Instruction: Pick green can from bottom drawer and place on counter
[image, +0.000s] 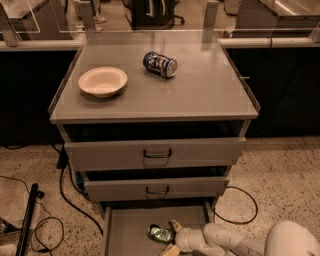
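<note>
The floor (280, 175) is speckled beige stone, and dark-fronted benches stand behind. At far left, a black pole (27, 220) and black cables (61, 182) lie on the floor. The grey drawer cabinet stands at centre.

On the counter (210, 95), a cream bowl (102, 81) sits upright at left. A blue-and-white can (160, 64) lies on its side to the right of the bowl, apart from it.

Below the counter, the top drawer (157, 152) and the middle drawer (156, 189) each stand slightly out. The bottom drawer (125, 230) stands out furthest, with its flat grey floor exposed. The green can (159, 233) lies on that floor, near the centre.

My gripper (171, 237) is inside the bottom drawer, just right of the green can. Its fingers are spread wide, one on the cabinet side and one on the near side of the can's right end. I cannot tell whether they touch it. My white arm (235, 242) reaches in from the lower right.
</note>
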